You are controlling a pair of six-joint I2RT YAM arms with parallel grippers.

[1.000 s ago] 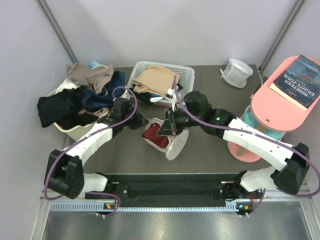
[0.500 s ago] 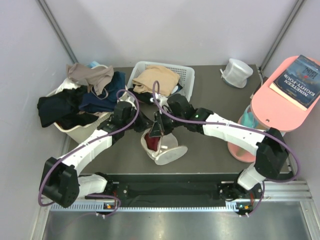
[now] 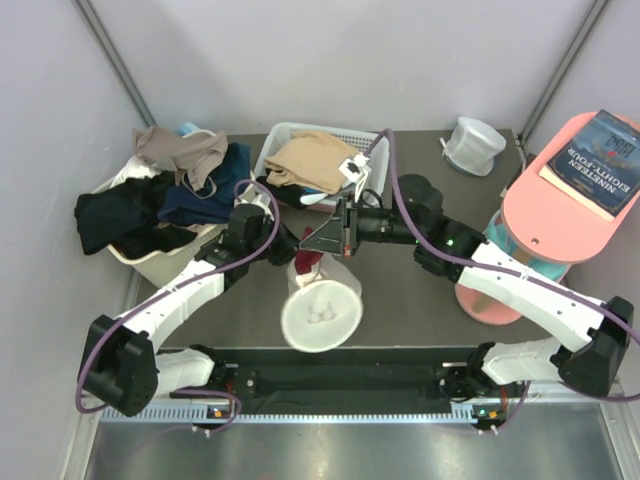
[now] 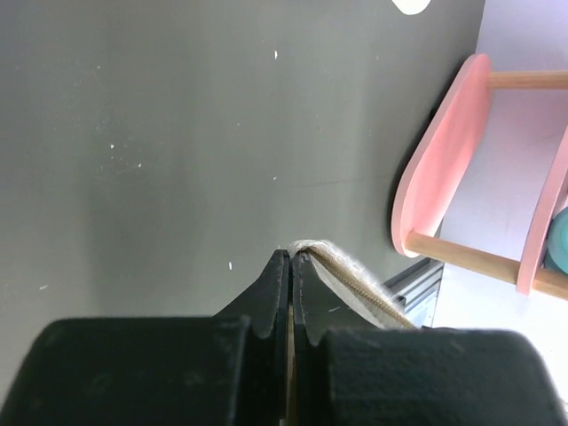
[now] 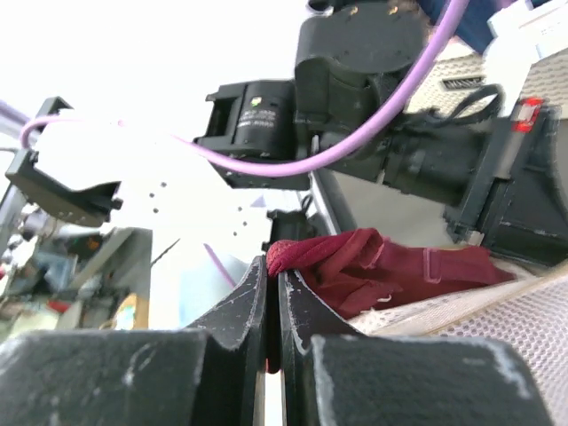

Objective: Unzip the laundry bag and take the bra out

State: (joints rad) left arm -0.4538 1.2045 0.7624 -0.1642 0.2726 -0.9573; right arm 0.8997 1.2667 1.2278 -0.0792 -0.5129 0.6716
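The laundry bag (image 3: 320, 308) hangs between my grippers near the table's middle, its round white lid turned toward the top camera. My left gripper (image 3: 288, 250) is shut on the bag's beige zipper edge (image 4: 355, 286), jaws pinched tight (image 4: 291, 257). My right gripper (image 3: 318, 240) is shut on the dark red bra (image 3: 308, 266). In the right wrist view the bra (image 5: 382, 266) bunches out from the jaws (image 5: 273, 262) above the bag's pale mesh (image 5: 506, 328). Most of the bra stays hidden inside the bag.
A white basket (image 3: 365, 150) with beige garments stands at the back. A bin heaped with clothes (image 3: 160, 200) is at the back left. A greyish round pouch (image 3: 473, 143) sits at the back right. A pink stand (image 3: 560, 215) carrying a book (image 3: 598, 150) is at the right.
The bag has swung so its white lid faces up and sits nearer the front. My right gripper has risen and turned, drawing the red bra upward. My left gripper keeps its hold.
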